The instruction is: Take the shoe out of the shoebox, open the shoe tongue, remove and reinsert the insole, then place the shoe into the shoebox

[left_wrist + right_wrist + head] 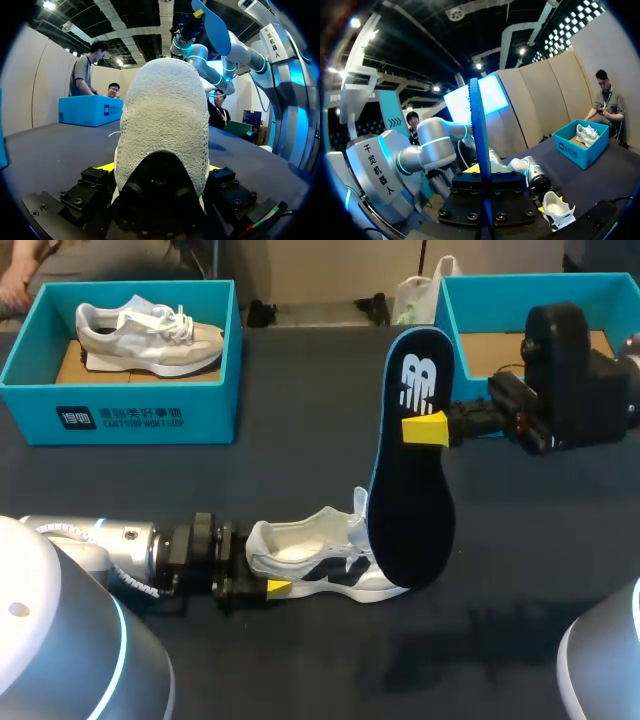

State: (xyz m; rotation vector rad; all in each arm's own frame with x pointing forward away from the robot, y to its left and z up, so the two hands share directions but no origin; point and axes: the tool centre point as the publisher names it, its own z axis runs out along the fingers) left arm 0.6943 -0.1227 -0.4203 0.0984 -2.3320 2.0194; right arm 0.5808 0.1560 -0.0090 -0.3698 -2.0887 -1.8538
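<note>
R pincer (428,428) clamps the insole (410,500) upright, lower end by the toe of the shoe (310,555). L pincer (262,588) grips the heel, shoe at bench (300,470) 6 o'clock. Shoe + insole out; reinsert & boxing left, I'd say. Shoebox (520,282) at 1 o'clock of R pincer

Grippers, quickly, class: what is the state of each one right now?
Left gripper: closed on the heel of the shoe.
Right gripper: closed on the insole, holding it upright.
</note>
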